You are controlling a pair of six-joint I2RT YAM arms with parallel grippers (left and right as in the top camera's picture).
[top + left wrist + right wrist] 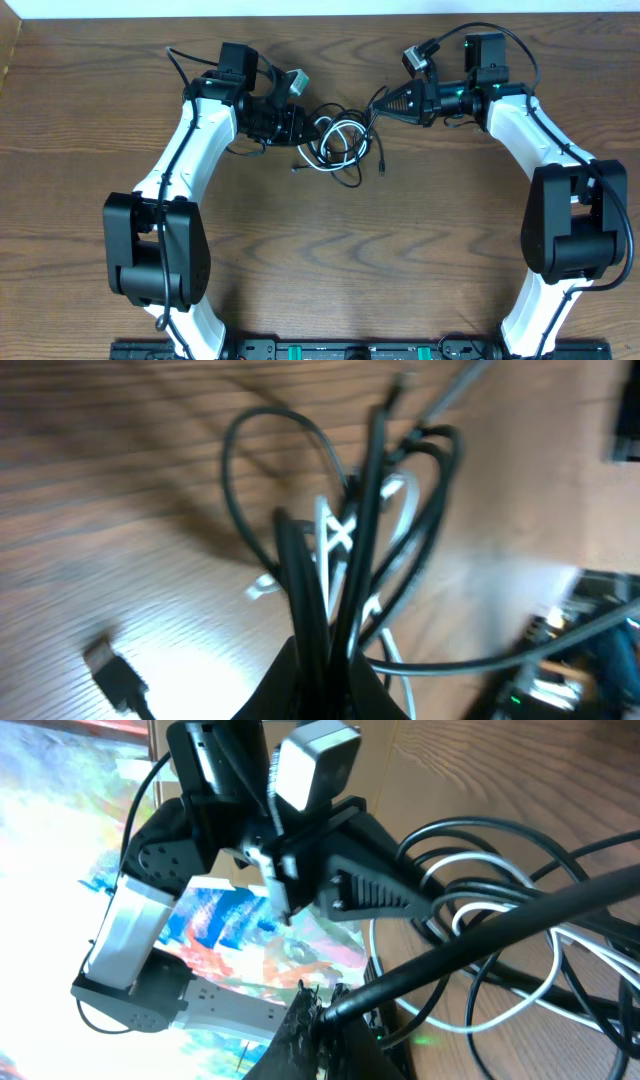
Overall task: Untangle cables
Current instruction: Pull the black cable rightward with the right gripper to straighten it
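Observation:
The cables (340, 142) hang in a tangle above the table's far middle, between both arms. A short white cable (343, 133) is coiled among the black loops (350, 180). My left gripper (304, 128) is at the tangle's left edge, and its wrist view shows it (325, 680) shut on several black strands (300, 580) that run up past the white cable (338, 532). My right gripper (376, 104) sits at the tangle's upper right. In its wrist view it (322, 1020) is shut on one thick-looking black cable (500, 925) stretched taut over the white cable (478, 900).
A loose black plug (115, 675) hangs above the wood to the left of the held strands. Another plug end (383, 170) hangs right of the tangle. The left arm's gripper and camera (330, 870) are close in front of my right gripper.

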